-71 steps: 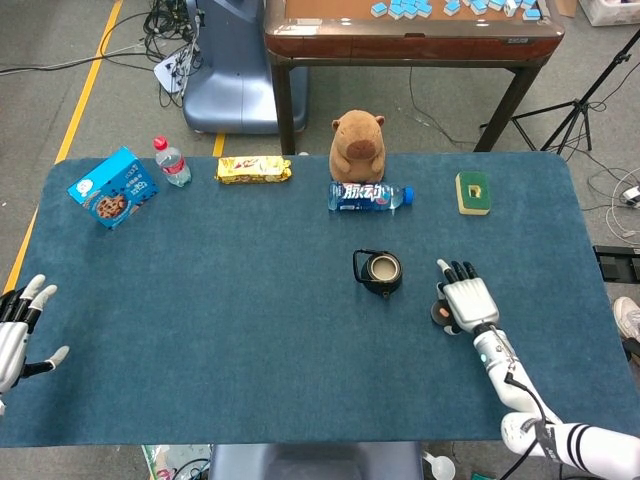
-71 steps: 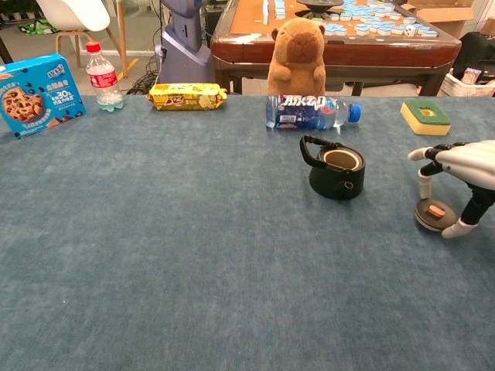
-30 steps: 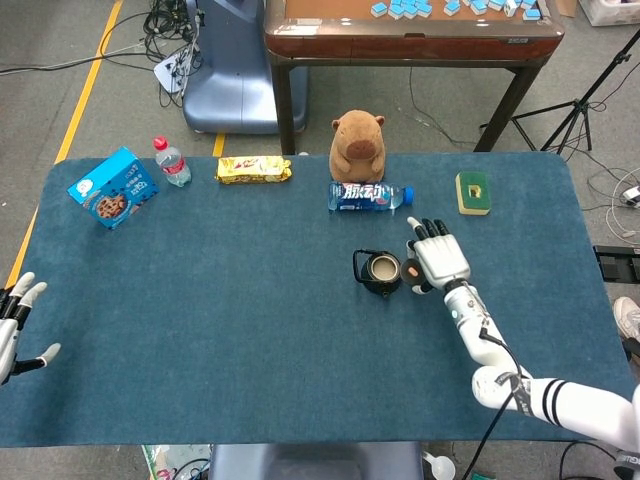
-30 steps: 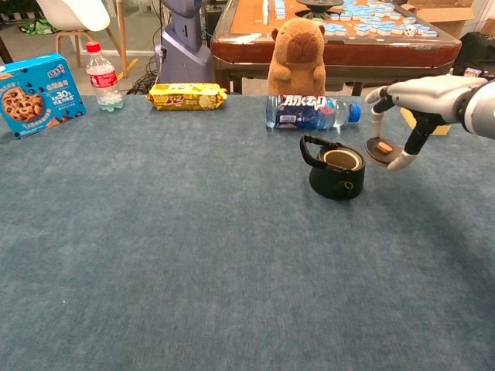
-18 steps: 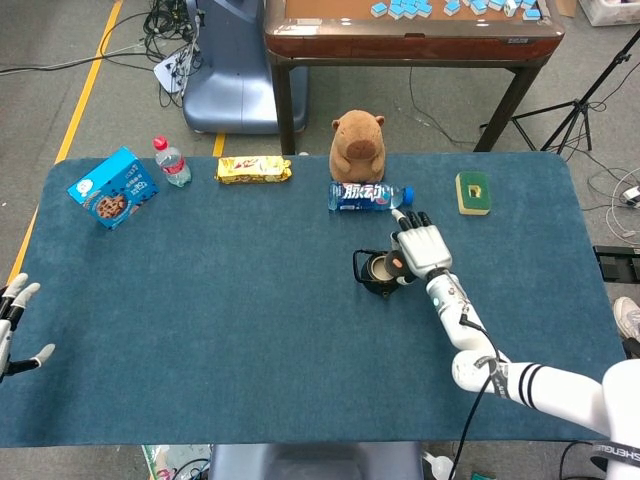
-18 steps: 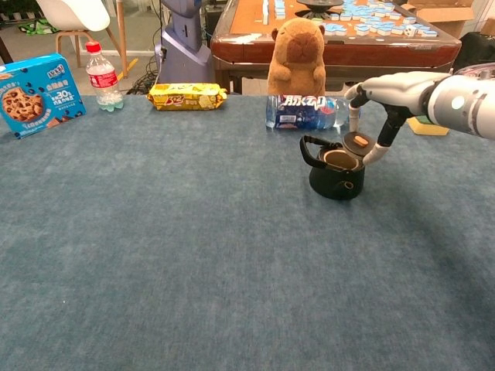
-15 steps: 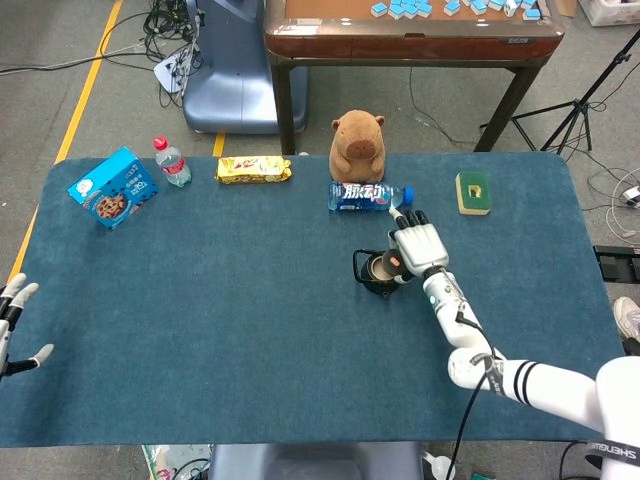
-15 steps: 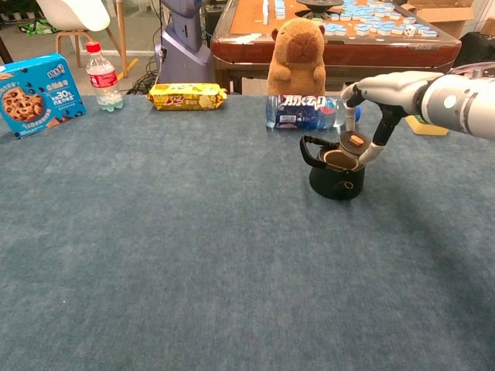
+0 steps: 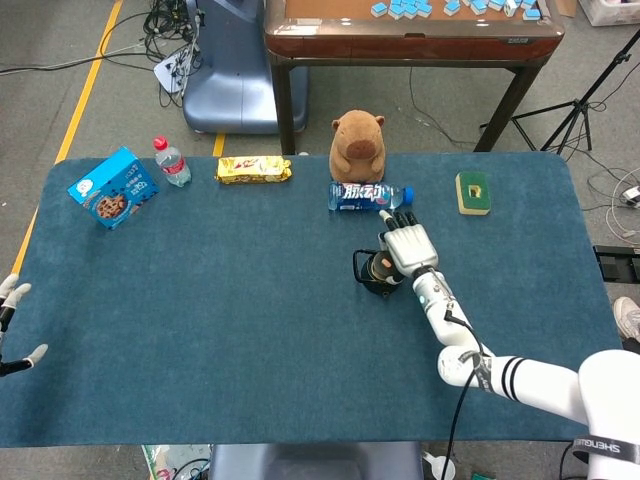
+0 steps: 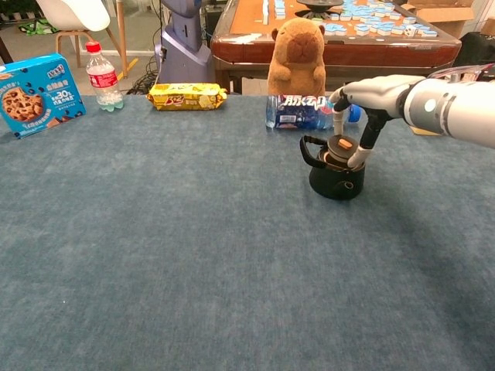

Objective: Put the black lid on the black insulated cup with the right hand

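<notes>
Setting: a table (image 9: 250, 330) covered in blue felt, grey floor behind it, and a wooden game table (image 9: 410, 35) with blue tiles beyond the far edge.
Left hand (image 9: 8, 325): only its tips show at the far left edge in the head view, fingers apart and holding nothing.
Far row, well left of the right hand's fingers: a blue cookie box (image 10: 31, 93), a small water bottle (image 10: 100, 76) and a yellow snack pack (image 10: 187, 96).
Just behind the fingers: a capybara plush (image 10: 298, 54) and a lying blue-label bottle (image 10: 309, 112).
Black insulated cup (image 10: 336, 176): upright on the felt, directly under the fingers, its loop handle to the left.
Black lid (image 10: 340, 147): pinched at its rim between the thumb and fingers (image 10: 357, 154), sitting right over the cup's mouth; whether it already touches the rim cannot be told.
Right hand (image 10: 363, 104): arched above the cup, gripping the lid from both sides.
Right of the fingers: a green and yellow sponge (image 9: 473, 192) near the far edge.
Step in hand: placement, with the lid carried to the cup and nearly centred.
Next move: probably lower the lid straight down until it seats level, keeping it centred so it does not catch the rim or tip the cup, then spread the fingers and lift clear.
</notes>
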You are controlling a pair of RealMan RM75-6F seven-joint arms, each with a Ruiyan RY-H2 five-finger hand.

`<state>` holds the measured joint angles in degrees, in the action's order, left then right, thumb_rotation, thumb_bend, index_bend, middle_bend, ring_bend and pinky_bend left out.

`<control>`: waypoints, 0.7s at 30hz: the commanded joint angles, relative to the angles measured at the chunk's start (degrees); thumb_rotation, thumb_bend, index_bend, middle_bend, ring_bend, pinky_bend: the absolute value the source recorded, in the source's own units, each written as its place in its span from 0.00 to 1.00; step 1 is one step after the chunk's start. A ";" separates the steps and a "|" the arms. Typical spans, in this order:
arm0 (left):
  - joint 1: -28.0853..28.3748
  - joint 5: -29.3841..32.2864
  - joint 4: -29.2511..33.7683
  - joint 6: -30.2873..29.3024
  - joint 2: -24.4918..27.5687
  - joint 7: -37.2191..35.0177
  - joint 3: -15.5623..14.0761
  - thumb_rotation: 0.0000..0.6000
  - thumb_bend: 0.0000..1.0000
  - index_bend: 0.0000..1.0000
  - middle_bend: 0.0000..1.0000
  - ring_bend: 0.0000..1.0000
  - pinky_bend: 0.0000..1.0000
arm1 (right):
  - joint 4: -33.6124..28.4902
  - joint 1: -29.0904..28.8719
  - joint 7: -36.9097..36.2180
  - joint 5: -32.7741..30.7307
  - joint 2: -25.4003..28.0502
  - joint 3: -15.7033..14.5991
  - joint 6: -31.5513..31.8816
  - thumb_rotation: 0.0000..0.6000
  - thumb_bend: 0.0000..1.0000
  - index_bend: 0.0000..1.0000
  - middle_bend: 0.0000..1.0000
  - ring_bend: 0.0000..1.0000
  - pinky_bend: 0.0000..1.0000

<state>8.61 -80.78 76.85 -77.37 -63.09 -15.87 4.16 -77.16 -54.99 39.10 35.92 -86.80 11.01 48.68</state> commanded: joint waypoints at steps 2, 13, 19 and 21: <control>-0.15 0.01 -0.30 -0.05 -0.10 -0.26 -0.06 1.00 0.22 0.10 0.00 0.00 0.00 | 0.20 -0.33 0.18 -0.49 -0.17 -0.34 -0.02 1.00 0.08 0.47 0.07 0.00 0.00; -0.41 -0.03 -0.33 -0.37 0.06 -0.31 0.01 1.00 0.22 0.10 0.00 0.00 0.00 | -0.72 -1.36 1.42 -2.67 0.22 -1.19 0.76 1.00 0.07 0.33 0.06 0.00 0.00; -0.50 0.05 -0.28 -0.40 0.09 -0.15 0.05 1.00 0.22 0.10 0.00 0.00 0.00 | -2.12 -1.59 1.85 -3.02 1.05 -1.49 1.84 1.00 0.06 0.31 0.05 0.00 0.00; -0.51 0.02 -0.25 -0.46 0.11 -0.17 0.09 1.00 0.22 0.10 0.00 0.00 0.00 | -2.88 -1.38 1.47 -2.83 1.60 -1.45 2.27 1.00 0.06 0.31 0.05 0.00 0.00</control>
<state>8.10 -80.75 76.60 -77.83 -62.98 -16.04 4.25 -79.73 -56.49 40.75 32.99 -85.46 9.57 50.72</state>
